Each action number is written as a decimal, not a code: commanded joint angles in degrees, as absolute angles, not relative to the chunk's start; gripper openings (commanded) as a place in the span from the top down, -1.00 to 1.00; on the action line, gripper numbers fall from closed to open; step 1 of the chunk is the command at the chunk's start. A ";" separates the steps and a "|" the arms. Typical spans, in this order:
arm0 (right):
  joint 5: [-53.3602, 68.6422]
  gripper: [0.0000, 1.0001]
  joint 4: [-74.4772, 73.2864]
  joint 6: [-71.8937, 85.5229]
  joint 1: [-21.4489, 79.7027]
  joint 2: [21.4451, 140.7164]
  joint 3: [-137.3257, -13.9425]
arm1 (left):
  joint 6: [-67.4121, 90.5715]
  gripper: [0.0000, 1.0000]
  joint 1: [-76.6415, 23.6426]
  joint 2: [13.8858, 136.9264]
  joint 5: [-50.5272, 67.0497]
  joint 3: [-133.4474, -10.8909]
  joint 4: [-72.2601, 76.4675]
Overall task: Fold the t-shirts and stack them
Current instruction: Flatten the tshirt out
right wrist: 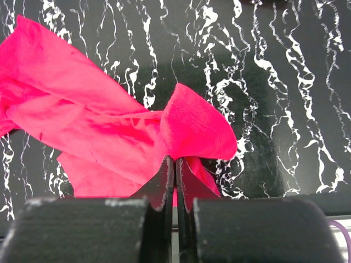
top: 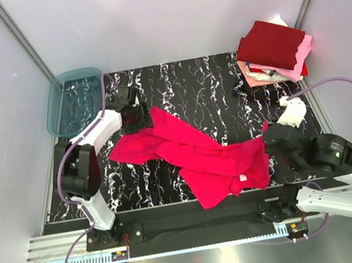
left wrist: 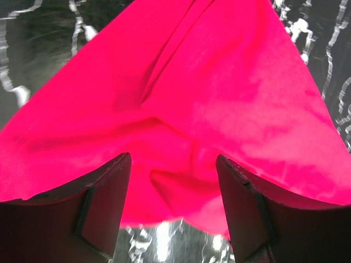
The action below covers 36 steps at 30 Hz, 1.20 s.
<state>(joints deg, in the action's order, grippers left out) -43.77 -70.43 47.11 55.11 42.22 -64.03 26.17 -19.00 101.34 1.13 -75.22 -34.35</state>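
Observation:
A bright pinkish-red t-shirt [top: 196, 152] lies crumpled and stretched across the black marbled table [top: 188, 82]. My left gripper [top: 134, 116] hovers over its far-left end, jaws open; in the left wrist view the cloth [left wrist: 192, 109] lies under and between the fingers [left wrist: 104, 197], not pinched. Near the front right, my right gripper [top: 268, 137] is shut on the shirt's right edge; the right wrist view shows a fold of the cloth [right wrist: 197, 129] pinched at the gripper's tips [right wrist: 175, 164]. Folded t-shirts [top: 274, 51], maroon on top of pink, salmon and white, are stacked at the back right.
A translucent blue-grey tub [top: 75, 101] sits at the back left corner, just beyond the left gripper. Grey walls enclose the table on three sides. A metal rail [top: 181, 242] runs along the near edge by the arm bases.

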 commanded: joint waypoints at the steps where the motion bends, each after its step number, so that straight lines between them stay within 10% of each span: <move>1: -42.72 1.00 -66.27 46.76 55.28 41.84 -62.50 | 27.60 -0.36 -18.54 105.01 3.69 -77.52 -28.39; 36: -42.36 1.00 -63.81 45.62 55.28 42.10 -59.15 | 28.12 -0.25 -17.58 111.79 -2.03 -80.95 -28.57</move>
